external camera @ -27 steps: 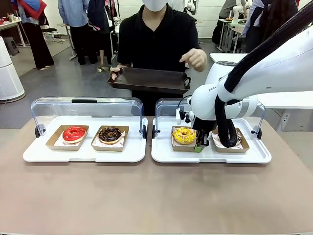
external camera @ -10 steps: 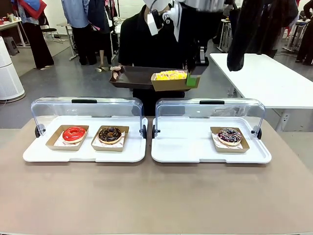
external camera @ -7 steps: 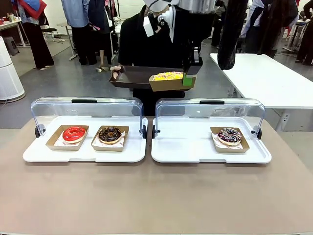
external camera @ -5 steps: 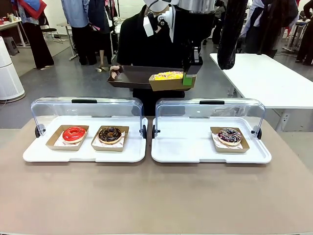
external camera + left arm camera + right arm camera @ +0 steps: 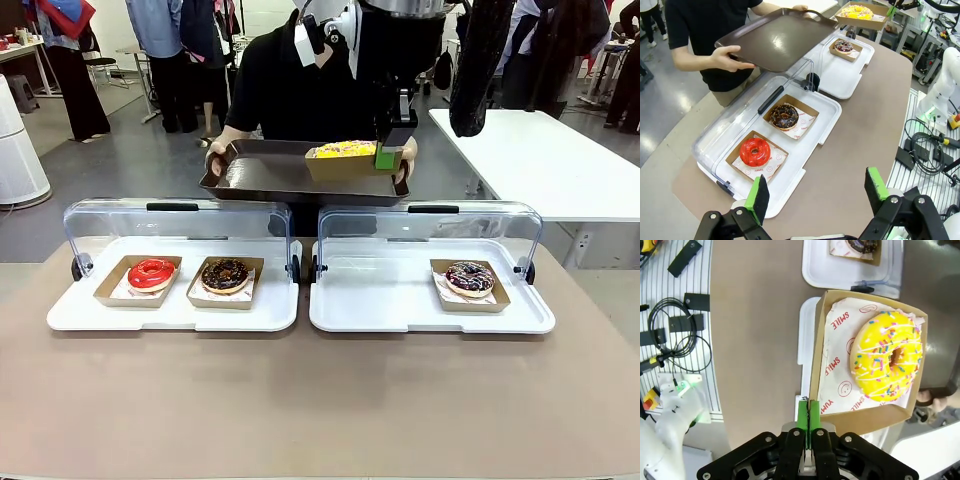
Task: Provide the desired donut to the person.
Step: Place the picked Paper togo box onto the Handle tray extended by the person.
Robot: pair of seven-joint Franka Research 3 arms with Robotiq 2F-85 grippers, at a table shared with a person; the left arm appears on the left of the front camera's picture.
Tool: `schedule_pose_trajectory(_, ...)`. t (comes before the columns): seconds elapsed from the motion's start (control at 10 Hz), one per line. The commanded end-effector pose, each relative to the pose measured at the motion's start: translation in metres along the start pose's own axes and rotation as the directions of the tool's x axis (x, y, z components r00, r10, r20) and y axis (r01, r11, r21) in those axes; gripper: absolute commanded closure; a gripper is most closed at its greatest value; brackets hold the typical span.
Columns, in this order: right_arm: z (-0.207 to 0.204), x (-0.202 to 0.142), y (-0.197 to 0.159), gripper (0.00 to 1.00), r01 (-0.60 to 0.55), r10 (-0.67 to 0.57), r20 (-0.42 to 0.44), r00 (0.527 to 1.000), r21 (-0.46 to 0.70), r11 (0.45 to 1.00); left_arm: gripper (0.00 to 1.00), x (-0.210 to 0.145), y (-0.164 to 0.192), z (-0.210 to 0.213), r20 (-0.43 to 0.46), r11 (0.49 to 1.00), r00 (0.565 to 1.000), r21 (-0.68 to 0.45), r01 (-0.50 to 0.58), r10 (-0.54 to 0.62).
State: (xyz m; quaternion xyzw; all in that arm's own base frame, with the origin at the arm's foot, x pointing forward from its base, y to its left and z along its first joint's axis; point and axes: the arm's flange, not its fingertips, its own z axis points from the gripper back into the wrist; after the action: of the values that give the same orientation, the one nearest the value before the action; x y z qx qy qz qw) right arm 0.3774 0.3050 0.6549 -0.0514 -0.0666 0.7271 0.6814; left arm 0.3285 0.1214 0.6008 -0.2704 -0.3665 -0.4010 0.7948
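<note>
A yellow sprinkled donut (image 5: 343,150) lies in a brown cardboard box (image 5: 340,166). My right gripper (image 5: 386,157) is shut on the box's side wall and holds it in the air in front of the person (image 5: 290,80). In the right wrist view the green pads (image 5: 803,421) pinch the box edge, with the yellow donut (image 5: 886,356) on printed paper. The person holds a dark tray (image 5: 260,180) with both hands, just under the box. Whether box and tray touch I cannot tell. My left gripper (image 5: 817,192) hangs open above the table with nothing between its fingers.
Two white trays with raised clear lids stand on the brown table. The left tray (image 5: 170,315) holds a red donut (image 5: 151,273) and a chocolate donut (image 5: 225,274). The right tray (image 5: 380,305) holds a dark glazed donut (image 5: 469,278). Bystanders stand far behind.
The person has brought the dark tray forward and lower, under the box, now gripping it with both hands. My right gripper with the box has moved well up and a little sideways.
</note>
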Motion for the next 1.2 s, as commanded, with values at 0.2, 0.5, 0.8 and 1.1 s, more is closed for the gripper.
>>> schedule_pose_trajectory(0.2,-0.002,-0.001,0.003,1.0,0.002,-0.002,0.001,1.0,0.005,1.0,0.0,0.001,-0.001,0.001,0.006,1.0,1.0,-0.007,0.0,0.0)
schedule_pose_trajectory(0.5,-0.002,-0.001,0.003,1.0,0.002,-0.002,0.001,1.0,0.005,1.0,0.0,0.001,-0.001,0.001,0.006,1.0,1.0,-0.007,0.0,0.0)
schedule_pose_trajectory(0.8,-0.002,-0.001,0.003,1.0,0.002,-0.002,0.001,1.0,0.005,1.0,0.0,0.001,-0.001,0.001,0.006,1.0,1.0,-0.007,0.0,0.0)
schedule_pose_trajectory(1.1,0.008,0.002,-0.01,0.98,0.018,-0.021,-0.041,0.999,-0.068,0.998,0.0,0.001,-0.001,0.001,0.006,1.0,1.0,-0.007,0.0,0.0)
